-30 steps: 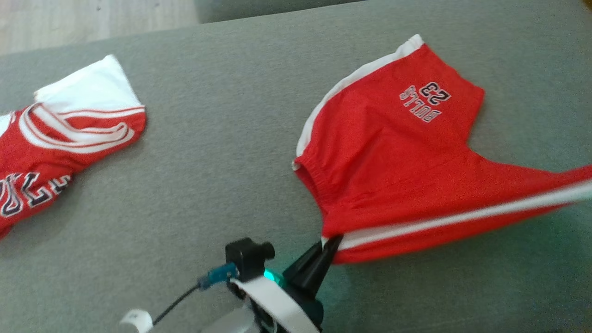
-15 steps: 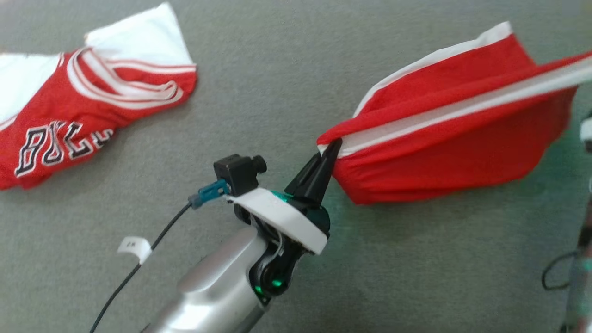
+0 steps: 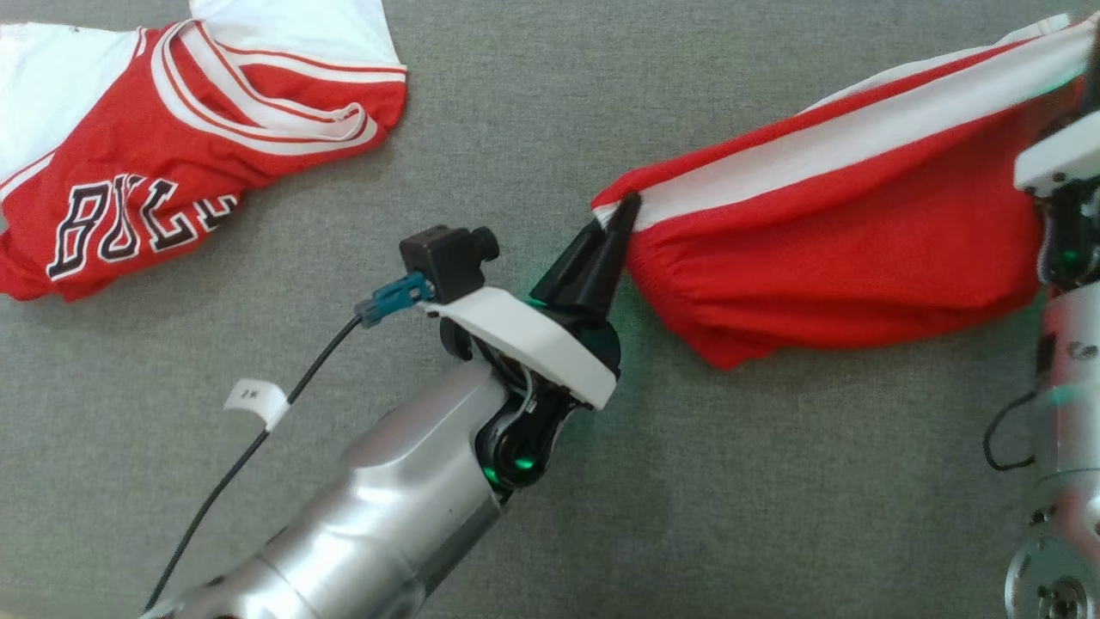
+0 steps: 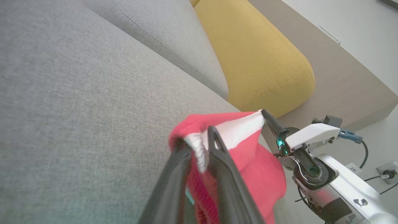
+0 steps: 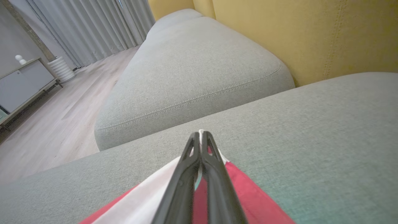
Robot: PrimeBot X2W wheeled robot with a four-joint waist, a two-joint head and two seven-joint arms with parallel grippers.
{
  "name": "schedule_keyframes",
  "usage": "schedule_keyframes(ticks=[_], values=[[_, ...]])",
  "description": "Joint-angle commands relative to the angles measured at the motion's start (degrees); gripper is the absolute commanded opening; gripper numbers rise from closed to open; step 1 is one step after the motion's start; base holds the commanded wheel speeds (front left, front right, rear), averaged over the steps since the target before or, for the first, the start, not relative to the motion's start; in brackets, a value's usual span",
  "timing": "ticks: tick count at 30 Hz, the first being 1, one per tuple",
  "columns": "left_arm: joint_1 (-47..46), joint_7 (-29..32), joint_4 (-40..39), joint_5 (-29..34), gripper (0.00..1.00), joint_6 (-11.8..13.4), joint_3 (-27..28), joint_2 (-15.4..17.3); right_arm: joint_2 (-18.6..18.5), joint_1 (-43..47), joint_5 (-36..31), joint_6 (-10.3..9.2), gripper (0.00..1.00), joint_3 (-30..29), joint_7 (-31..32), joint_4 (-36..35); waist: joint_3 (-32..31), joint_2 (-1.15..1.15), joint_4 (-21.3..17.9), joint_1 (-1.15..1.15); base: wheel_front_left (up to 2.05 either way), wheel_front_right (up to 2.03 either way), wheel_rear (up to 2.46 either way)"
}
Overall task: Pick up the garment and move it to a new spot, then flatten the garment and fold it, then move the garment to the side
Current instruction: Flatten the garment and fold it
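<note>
The red shorts (image 3: 825, 249) are strung out between the robot's two hands above the grey sofa (image 3: 481, 112), over its right-hand part as the head camera looks down. The left hand (image 3: 626, 206) has its dark fingers at the near corner of the waistband, where the white side stripe (image 3: 859, 146) ends. Seen from that wrist, the left hand (image 4: 195, 138) has its two fingers standing a little apart with the gathered red and white edge bunched between them, so it is pinching the cloth rather than pressed fully together. The right hand (image 5: 200, 135) has its fingers pressed tight on the other end of the stripe, a sliver of white showing at the tips. From the left wrist, the right hand (image 4: 263, 112) is seen pulling that white corner up to a point. Between the two grips the stripe runs taut and the red body of the shorts sags below it in a loose belly; I cannot tell whether the lowest fold touches the seat. Well apart from the shorts, off to the robot's left, a red and white jersey (image 3: 172, 172) lies crumpled on the same sofa. A yellow cushion (image 4: 258, 62) sits at the back of the sofa.
</note>
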Motion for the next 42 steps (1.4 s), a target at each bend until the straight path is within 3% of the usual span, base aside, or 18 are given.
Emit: schedule_keyframes(ticks=[1, 2, 3, 8, 12, 17, 20, 28, 35, 36, 37, 42], values=[[-1.9, -0.8, -1.0, -0.1, 0.69, -0.3, 0.9, 0.2, -0.6, -1.6, 0.0, -0.05, 0.50, 1.4, -0.7, -1.4, 0.0, 0.00, 0.0, -0.01, 0.00, 0.00, 0.00], [-2.5, -1.1, -0.4, -0.1, 0.95, -0.3, 0.1, 0.2, -0.6, -2.1, 0.5, -0.05, 0.91, 2.4, -1.5, -0.4, 0.0, 0.00, 0.0, -0.01, 0.00, 0.00, 0.00], [-2.9, -1.4, 0.1, -0.1, 1.00, -0.3, -0.6, 0.2, -0.8, -2.5, 1.1, -0.05, 1.00, 3.3, -2.1, 0.5, -0.1, 0.00, 0.0, -0.01, 0.00, 0.00, 0.00], [-3.6, -2.6, 3.5, 3.0, 1.00, 0.3, -2.1, 0.1, -4.0, -0.8, 5.3, -0.05, 1.00, 9.1, -4.2, 2.4, -1.5, 0.00, 0.5, -0.01, 0.00, 0.00, 0.00], [-1.2, -2.7, 3.0, 12.0, 1.00, 4.0, 1.7, 0.1, -8.7, 3.7, 9.0, -0.05, 1.00, 14.0, -2.1, 1.5, -3.2, 0.00, 1.6, -0.01, 0.00, 0.00, 0.00], [6.4, -2.7, -2.4, 25.8, 1.00, 10.3, 8.9, 0.1, -15.7, 9.8, 15.5, -0.05, 1.00, 18.0, 4.7, -0.7, -4.7, 0.00, 3.6, -0.01, 0.00, 0.00, 0.00], [11.5, -2.7, -6.4, 32.3, 1.00, 12.2, 12.5, 0.1, -19.3, 12.4, 18.3, -0.05, 1.00, 19.2, 8.7, -1.5, -4.8, 0.00, 5.0, -0.01, 0.00, 0.00, 0.00], [20.8, -2.7, -13.4, 40.5, 1.00, 12.4, 17.4, 0.1, -25.2, 15.3, 19.3, -0.05, 1.00, 18.0, 14.0, 1.3, -4.7, 0.00, 8.9, -0.01, 0.00, 0.00, 0.00], [24.2, -2.7, -16.3, 43.9, 1.00, 12.5, 21.1, 0.1, -23.6, 17.0, 24.5, -0.05, 1.00, 17.0, 21.3, 3.2, -6.0, 0.00, 9.8, -0.01, 0.00, 0.00, 0.00], [24.7, -2.7, -16.6, 44.3, 1.00, 12.5, 21.7, 0.1, -23.4, 17.2, 25.6, -0.05, 0.31, 17.0, 21.8, 2.9, -6.1, 0.00, 9.7, -0.01, 0.00, 0.00, 0.00], [25.1, -2.7, -16.8, 44.8, 1.00, 12.4, 22.3, 0.1, -23.4, 17.4, 26.5, -0.05, 0.00, 17.2, 22.0, 2.4, -6.3, 0.00, 9.5, -0.01, 0.00, 0.00, 0.00], [28.0, -2.7, -17.0, 47.5, 1.00, 11.9, 25.0, 0.2, -23.2, 18.4, 26.5, -0.05, 0.00, 17.6, 19.3, 1.0, -8.2, 0.00, 7.3, -0.01, 0.00, 0.00, 0.00]])
